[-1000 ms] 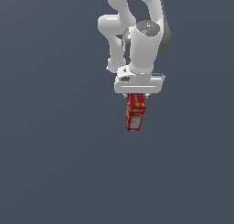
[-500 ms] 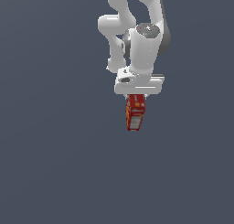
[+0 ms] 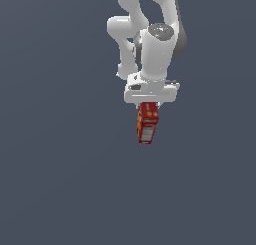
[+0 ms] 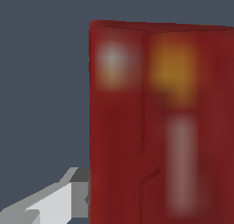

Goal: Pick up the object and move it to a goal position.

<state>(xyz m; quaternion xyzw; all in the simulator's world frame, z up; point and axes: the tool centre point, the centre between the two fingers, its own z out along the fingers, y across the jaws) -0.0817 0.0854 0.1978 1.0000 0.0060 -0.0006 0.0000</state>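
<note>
The claw [image 3: 148, 105] grips the red carton [image 3: 147, 123] by its upper end. Carry it smoothly, keeping the grip firm, lest it swing or slip.

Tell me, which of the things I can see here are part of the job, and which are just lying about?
Part of the job:
- red carton, hanging below the gripper
- white gripper, shut on the carton
- the arm that carries it

Just lying about:
- nothing else shows; only a plain dark grey background
</note>
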